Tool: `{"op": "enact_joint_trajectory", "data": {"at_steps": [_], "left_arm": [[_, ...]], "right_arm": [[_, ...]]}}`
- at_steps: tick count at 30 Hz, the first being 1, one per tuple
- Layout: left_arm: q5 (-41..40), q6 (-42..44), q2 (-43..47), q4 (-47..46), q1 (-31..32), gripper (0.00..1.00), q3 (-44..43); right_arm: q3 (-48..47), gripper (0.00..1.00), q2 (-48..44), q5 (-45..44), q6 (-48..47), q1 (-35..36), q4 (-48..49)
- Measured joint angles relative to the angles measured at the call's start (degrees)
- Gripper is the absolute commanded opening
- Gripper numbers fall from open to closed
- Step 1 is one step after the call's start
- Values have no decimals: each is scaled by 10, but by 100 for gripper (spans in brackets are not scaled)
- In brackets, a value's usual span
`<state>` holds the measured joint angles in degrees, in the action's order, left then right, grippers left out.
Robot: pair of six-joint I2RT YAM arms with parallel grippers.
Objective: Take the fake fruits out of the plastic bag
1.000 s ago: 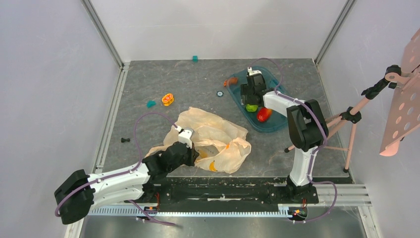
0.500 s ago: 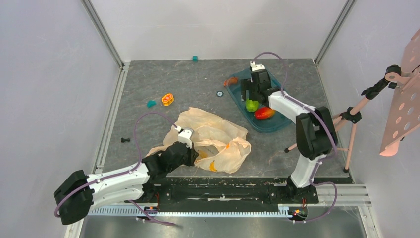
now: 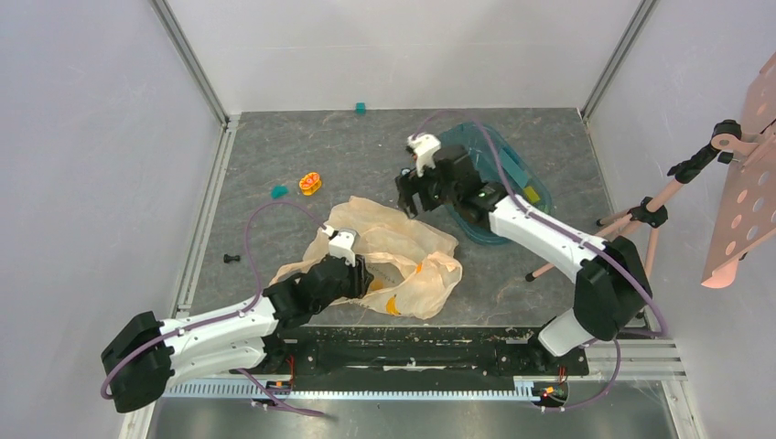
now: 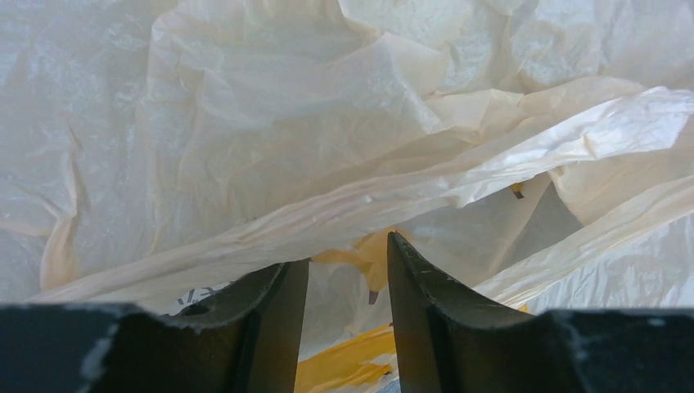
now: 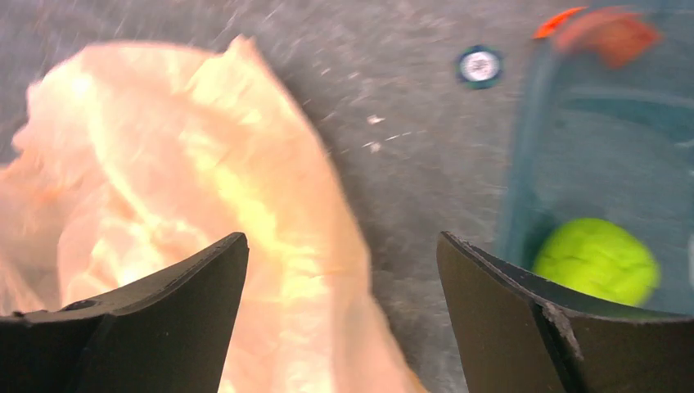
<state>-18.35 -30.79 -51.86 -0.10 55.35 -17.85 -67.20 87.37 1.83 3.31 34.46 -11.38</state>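
The left arm point(image 3: 215, 331) and right arm point(image 3: 540, 233) share glossy white shells between bulky black joint housings, a mauve cable point(image 3: 249, 240) looping along each, and the left gripper point(image 4: 348, 250) and right gripper point(image 5: 342, 241) carry matt black wedge-shaped fingers point(image 5: 164, 311) with scuffed pale edges.

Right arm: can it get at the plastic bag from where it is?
Likely yes. The right hand is open and empty, hovering between the tub and the plastic bag, fingers pointed at the bag's edge. Nothing lies between them.
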Motion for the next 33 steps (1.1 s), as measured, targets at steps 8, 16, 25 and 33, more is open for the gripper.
{"op": "enact_joint_trajectory", "data": {"at_steps": [8, 16, 25, 33], "left_arm": [[-11, -6, -27, 5, -3, 47, -13], [-26, -8, -28, 11, -3, 49, -13], [-40, -8, -28, 18, -4, 54, -13], [-47, -7, -28, 19, -7, 52, -21]], "right_arm": [[9, 93, 64, 33, -43, 44, -38], [28, 92, 123, 49, -55, 40, -24], [61, 61, 157, 94, -65, 40, 15], [97, 53, 152, 155, -78, 40, 46]]}}
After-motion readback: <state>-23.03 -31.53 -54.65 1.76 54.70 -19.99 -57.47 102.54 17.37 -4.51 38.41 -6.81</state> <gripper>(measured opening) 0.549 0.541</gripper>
